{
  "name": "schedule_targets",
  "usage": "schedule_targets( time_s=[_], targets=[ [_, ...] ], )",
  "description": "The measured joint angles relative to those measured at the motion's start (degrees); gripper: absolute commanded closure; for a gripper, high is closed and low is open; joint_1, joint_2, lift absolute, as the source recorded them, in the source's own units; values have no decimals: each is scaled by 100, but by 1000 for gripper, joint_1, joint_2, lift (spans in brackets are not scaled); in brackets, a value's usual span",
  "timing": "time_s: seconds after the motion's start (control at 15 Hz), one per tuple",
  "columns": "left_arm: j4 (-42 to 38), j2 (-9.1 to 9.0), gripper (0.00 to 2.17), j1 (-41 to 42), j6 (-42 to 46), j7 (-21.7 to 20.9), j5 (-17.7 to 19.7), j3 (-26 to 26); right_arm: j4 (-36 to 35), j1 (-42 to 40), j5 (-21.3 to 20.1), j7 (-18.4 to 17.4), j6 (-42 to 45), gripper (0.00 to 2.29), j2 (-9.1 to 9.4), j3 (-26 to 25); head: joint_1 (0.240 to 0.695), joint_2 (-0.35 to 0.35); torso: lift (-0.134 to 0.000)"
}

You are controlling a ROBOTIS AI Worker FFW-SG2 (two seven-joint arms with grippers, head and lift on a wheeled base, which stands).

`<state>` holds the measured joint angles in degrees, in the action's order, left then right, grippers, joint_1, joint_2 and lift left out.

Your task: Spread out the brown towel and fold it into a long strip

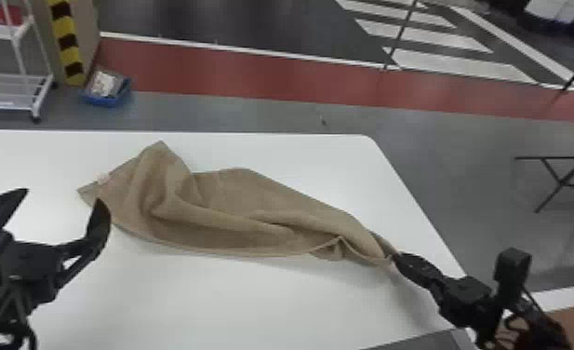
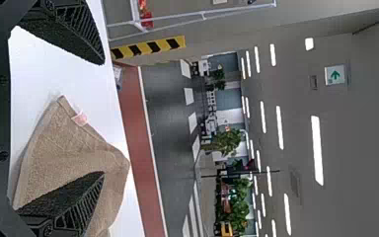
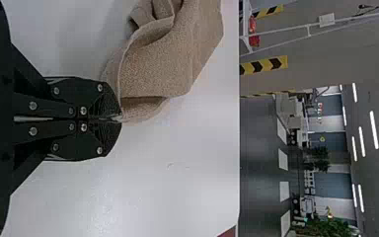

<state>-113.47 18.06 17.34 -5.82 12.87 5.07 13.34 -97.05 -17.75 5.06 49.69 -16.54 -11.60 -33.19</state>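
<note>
- Head view: brown towel point(image 1: 253, 218) is lying bunched and ridged across the worktop point(image 1: 197, 307), not flat.
- Right end effector point(image 1: 396, 260): fingers are closed on the towel's right-hand end, a gathered bit of hem.
- Left end effector point(image 1: 61, 195): fingers are spread wide beside the other end, nothing gripped. Whether cloth is touched can't be told.
- Step in hand, as judged: spreading. Folding isn't started.
- Corner by the pale label point(image 1: 103, 178) is best taken next; it should be centred between the open fingers at table level before closing.
- Only edge cloth should be pinched; if a ridge is caught too, layers get locked together.
- Right grip should be kept firm while tension is applied slowly; a small hem pinch could slip.
- Pull should be kept low and outward, so folds are drawn out rather than dragged along.
</note>
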Motion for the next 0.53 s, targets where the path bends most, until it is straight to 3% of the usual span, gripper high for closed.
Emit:
schedule_targets(
  time_s=[0.53],
  targets=[
    [1111, -224, 83, -1320, -461, -254, 34, 336, -495, -243, 164, 22, -130, 1362, 71, -142, 695, -296, -125]
  ],
)
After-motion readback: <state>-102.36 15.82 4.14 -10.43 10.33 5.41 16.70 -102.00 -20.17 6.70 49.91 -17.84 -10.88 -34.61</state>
